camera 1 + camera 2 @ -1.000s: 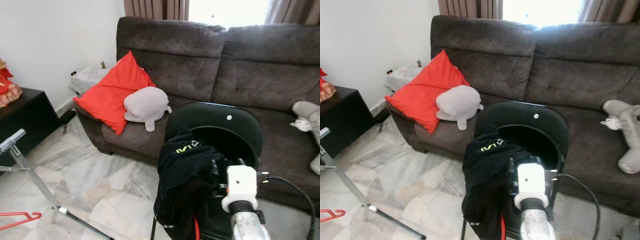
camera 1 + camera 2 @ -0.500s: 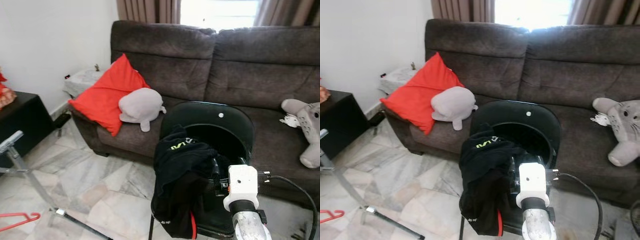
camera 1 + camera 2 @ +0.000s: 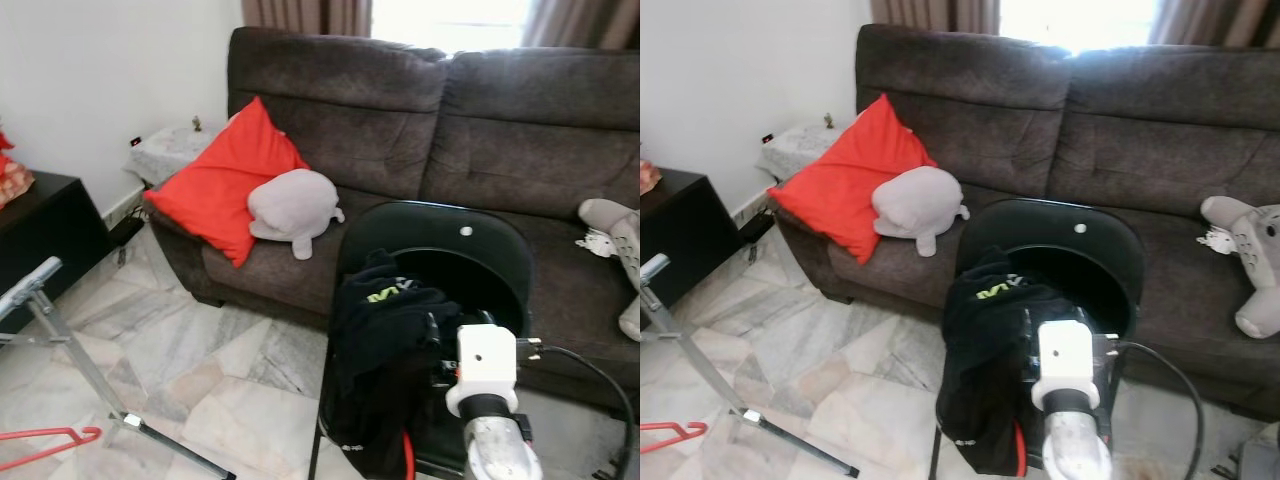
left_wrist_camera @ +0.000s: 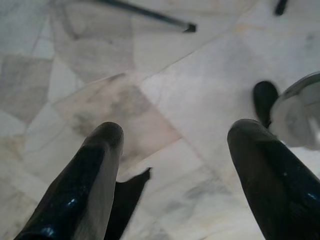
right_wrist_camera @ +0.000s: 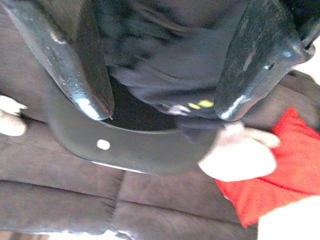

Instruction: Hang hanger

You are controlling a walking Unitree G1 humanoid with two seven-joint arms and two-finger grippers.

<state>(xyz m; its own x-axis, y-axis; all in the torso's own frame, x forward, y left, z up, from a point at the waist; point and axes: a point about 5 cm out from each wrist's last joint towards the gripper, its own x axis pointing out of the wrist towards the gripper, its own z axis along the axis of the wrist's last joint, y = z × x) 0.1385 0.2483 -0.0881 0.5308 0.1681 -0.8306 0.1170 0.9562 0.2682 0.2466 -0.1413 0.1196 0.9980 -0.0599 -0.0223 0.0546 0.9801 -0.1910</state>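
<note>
A red hanger [image 3: 45,445] hangs above the marble floor at the lower left, beside the leg of a metal rack [image 3: 70,345]. A black garment [image 3: 385,330] with a yellow-green logo is bunched over the front of a round black chair [image 3: 440,235]; a red strip [image 3: 406,455] shows at its lower edge. My right gripper [image 5: 162,106] is raised at the garment, open, one finger on each side of the dark cloth. My left gripper [image 4: 175,132] hangs low over the floor, open and holding nothing.
A dark brown sofa [image 3: 520,130] stands behind the chair with a red cushion [image 3: 225,180], a grey plush [image 3: 292,205] and another plush toy [image 3: 1250,260]. A black cabinet [image 3: 50,240] is at the left wall. A cable [image 3: 590,375] runs from my right wrist.
The head camera shows nearly the same picture. My right arm stays at the black garment on the chair; the hanger stays above the floor.
</note>
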